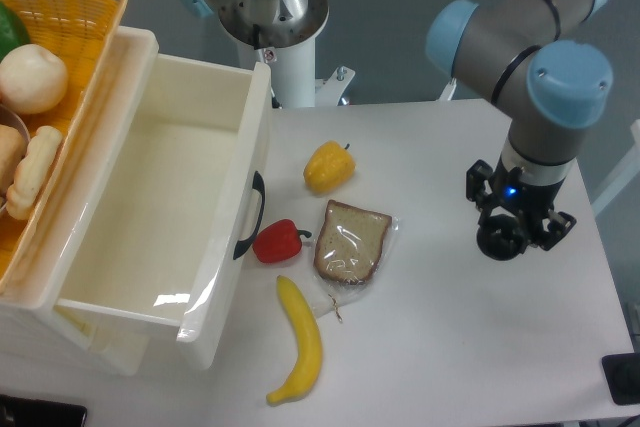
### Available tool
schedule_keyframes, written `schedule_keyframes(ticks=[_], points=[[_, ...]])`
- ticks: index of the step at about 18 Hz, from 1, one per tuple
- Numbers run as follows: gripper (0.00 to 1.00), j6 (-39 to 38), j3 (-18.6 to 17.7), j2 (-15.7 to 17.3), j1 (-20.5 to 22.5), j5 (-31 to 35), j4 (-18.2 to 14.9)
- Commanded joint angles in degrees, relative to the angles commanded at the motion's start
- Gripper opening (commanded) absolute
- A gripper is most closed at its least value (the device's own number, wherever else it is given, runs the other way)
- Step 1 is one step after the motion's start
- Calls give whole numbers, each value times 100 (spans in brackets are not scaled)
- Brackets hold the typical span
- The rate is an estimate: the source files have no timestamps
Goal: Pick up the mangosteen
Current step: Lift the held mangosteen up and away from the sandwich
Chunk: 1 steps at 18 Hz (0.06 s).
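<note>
robot lab, arm, white table

Right half of the table was wide open. Left of that sat the wrapped bread, red pepper, yellow pepper and banana, spread out beside the white bin.

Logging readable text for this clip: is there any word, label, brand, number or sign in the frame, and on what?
None can be read: the wrapped slice of brown bread, the white plastic bin and the grey-and-blue robot arm show no legible print.
</note>
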Motion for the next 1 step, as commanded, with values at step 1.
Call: schedule_keyframes(ticks=[1], points=[[19,9,0,9,44,-8,-9]])
